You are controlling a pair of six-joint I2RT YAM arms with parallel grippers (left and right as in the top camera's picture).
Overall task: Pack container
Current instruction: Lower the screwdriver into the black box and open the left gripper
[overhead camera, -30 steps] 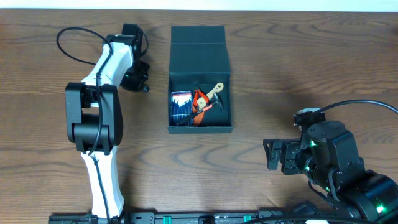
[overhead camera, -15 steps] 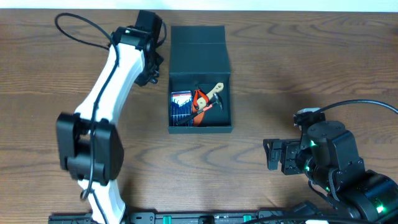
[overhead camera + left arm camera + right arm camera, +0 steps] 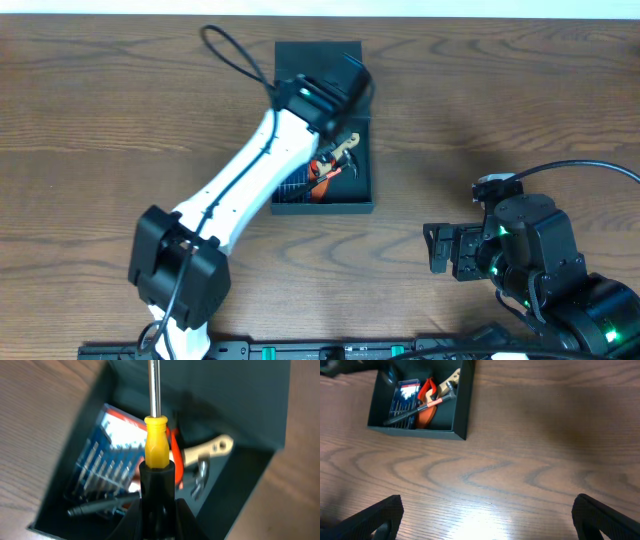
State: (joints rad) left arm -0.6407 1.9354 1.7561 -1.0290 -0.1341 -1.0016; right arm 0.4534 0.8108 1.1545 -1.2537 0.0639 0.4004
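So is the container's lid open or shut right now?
Open: the container's lid is folded back, and the hammer shows inside.

No legible text on anything here

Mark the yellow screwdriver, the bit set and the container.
yellow screwdriver [image 3: 156,442], left wrist view, on its handle.
bit set [image 3: 100,467], left wrist view, on the bits.
container [image 3: 415,431], right wrist view, on its near wall.

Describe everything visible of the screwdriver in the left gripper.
The screwdriver has a glossy yellow, plastic-looking handle and a thin bare metal shaft whose tip runs out of the wrist view. The left gripper is shut on the handle's butt end, shaft pointing away from the wrist. It hangs over the open container, above the tools inside; only the gripper visibly touches it.
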